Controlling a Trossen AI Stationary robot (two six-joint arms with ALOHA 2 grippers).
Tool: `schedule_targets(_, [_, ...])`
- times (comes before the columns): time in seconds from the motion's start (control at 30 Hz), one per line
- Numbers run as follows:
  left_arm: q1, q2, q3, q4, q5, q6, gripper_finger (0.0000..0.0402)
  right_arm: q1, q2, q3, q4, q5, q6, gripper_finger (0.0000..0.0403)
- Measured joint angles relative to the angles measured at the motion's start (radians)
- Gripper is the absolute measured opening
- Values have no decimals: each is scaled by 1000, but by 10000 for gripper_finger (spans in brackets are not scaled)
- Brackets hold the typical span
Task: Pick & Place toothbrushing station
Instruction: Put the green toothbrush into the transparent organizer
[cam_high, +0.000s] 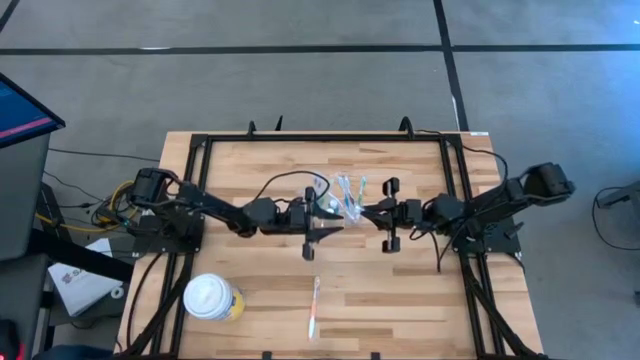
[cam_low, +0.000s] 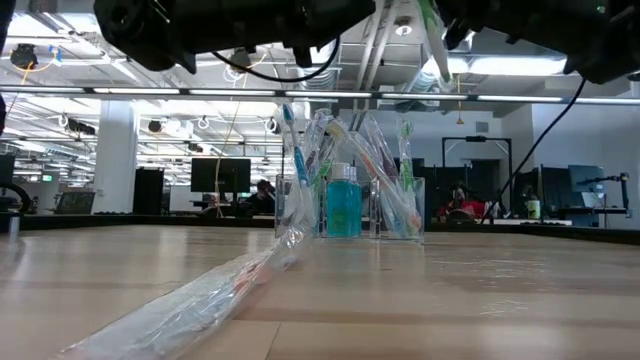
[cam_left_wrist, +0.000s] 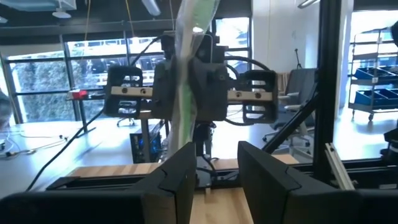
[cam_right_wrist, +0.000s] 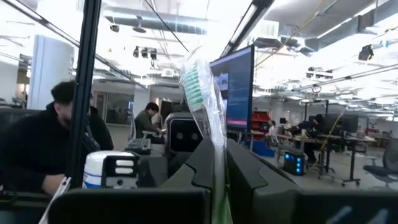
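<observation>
Big open workshop behind all this, with desks, monitors and a few people seated in the background of the low and right wrist views. The wooden table (cam_high: 400, 300) sits inside a black frame.

Hard-to-read bits first: in the high view the middle of the table is a tangle of arms and crinkly plastic, so the toothbrushing station (cam_low: 350, 205) barely shows there. The low view is much better. It's a clear holder standing toward the far side of the table, about midway between the left and right edges, with several wrapped toothbrushes sticking up and a blue bottle (cam_low: 343, 203) inside. Both arms are cut off at the top of that view.

The right gripper (cam_right_wrist: 219, 165) is clenched on a wrapped toothbrush (cam_right_wrist: 202, 93) with green bristles, held up in the air above the station. The left gripper (cam_left_wrist: 214, 168) faces it from the other side with fingers parted and nothing between them. The wrapped brush hangs just beyond its tips, and I can't tell whether it touches.

Another wrapped toothbrush (cam_high: 315, 308) lies flat near the front edge, and a white-lidded yellow cup (cam_high: 212, 298) stands near the front left corner.
</observation>
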Motion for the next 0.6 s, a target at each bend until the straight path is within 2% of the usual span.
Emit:
schedule_targets(0.13, [8,0,0,14,3,0,112,-13,50,1,71,-10,16,12])
schedule_targets(0.3, [13,0,18,24,52,0,112,-32,109,49,78,-63,35,12])
schedule_targets(0.6, [15,0,31,5,52,0,112,-36,160,111,77,-111,35,15])
